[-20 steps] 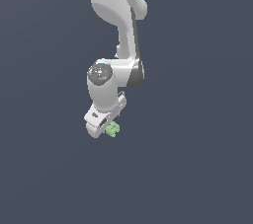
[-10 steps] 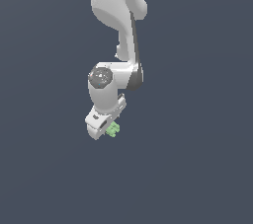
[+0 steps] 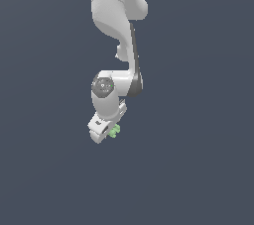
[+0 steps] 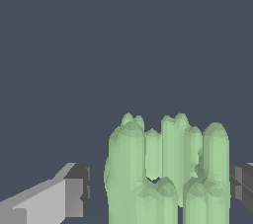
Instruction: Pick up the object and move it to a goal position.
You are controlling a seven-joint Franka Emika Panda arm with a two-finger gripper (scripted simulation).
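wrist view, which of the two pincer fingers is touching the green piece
The dark-tipped finger at the picture's edge meets the green piece; the grey-white finger stands apart, a gap showing between them.

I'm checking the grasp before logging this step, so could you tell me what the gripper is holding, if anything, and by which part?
The pale green knobbly object sits between the gripper's fingers; only one pad visibly touches its lobed side, so a firm hold cannot be confirmed.

I am in a simulator's bare render, not a room: flat slate-grey fills everything around my white arm (image 3: 116, 30), with no furniture, walls or horizon. Its smooth, untextured shading and the blocky pale green object (image 4: 165, 168) look computer-made.
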